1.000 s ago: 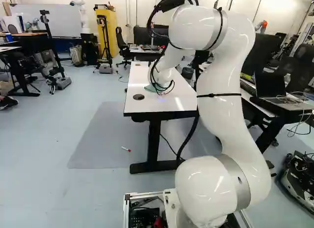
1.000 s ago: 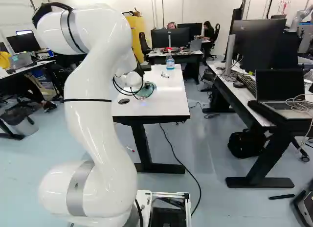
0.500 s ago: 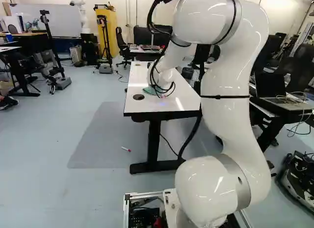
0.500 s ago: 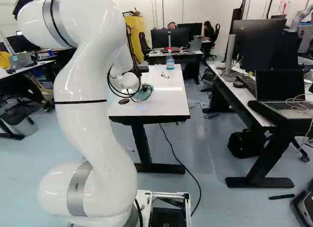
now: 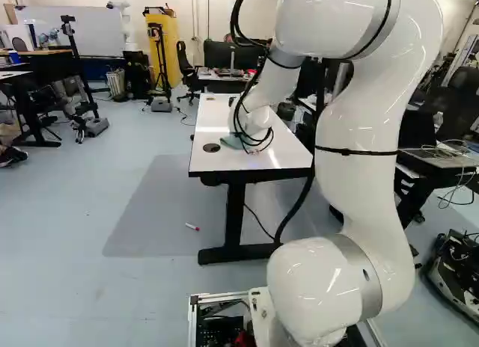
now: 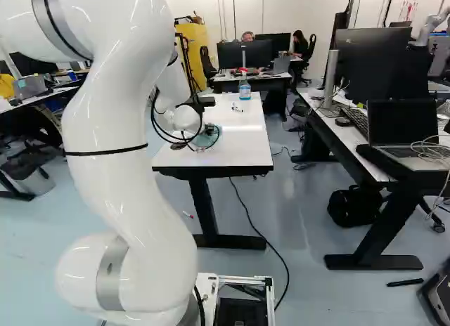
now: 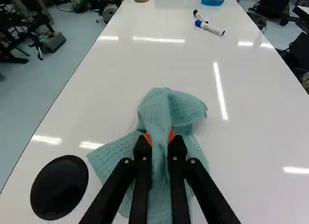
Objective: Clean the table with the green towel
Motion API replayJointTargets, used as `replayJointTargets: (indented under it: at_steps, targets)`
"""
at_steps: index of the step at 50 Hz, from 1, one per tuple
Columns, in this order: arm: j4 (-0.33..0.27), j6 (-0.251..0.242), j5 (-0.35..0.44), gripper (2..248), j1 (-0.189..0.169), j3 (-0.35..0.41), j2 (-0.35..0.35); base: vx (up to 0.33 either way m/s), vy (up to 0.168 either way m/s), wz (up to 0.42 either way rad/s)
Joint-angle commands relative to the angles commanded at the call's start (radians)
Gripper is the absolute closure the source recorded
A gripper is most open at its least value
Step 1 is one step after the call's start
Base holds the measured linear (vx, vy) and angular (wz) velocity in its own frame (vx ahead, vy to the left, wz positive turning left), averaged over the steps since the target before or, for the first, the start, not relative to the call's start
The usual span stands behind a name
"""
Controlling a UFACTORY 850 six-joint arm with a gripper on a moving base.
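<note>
Low over the near part of the white table [image 5: 213,161] is my gripper [image 6: 208,135], mostly hidden behind the wrist and cables. In the wrist view the gripper [image 7: 160,143] is shut on the green towel [image 7: 169,108], a fold of cloth pinched between its orange pads. The rest of the towel spreads over the tabletop around and beneath the fingers. In the right base view a bit of the towel [image 6: 204,141] shows beside the wrist.
A black round cap [image 7: 59,187] sits in the tabletop beside the towel. Farther along the table lie two markers [image 7: 209,28], with a spray bottle [image 6: 245,87] beyond. A red-capped marker [image 5: 192,226] lies on the floor. Another robot [image 5: 123,25] stands far back.
The arm's upper links have swung rightward in the left base view and leftward in the right base view. The wrist and the held towel have shifted a little over the table. The base has stayed put.
</note>
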Motion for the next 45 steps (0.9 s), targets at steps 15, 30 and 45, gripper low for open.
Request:
replayJointTargets:
  at_steps: [15, 30, 45]
  targets:
    - [0.0, 0.0, 0.0, 206, -0.041, 0.035, 0.028, 0.0, 0.0, 0.0]
    - [0.0, 0.0, 0.0, 206, -0.086, 0.032, 0.025, 0.0, 0.0, 0.0]
    - [0.0, 0.0, 0.0, 206, -0.121, 0.006, 0.004, 0.0, 0.0, 0.0]
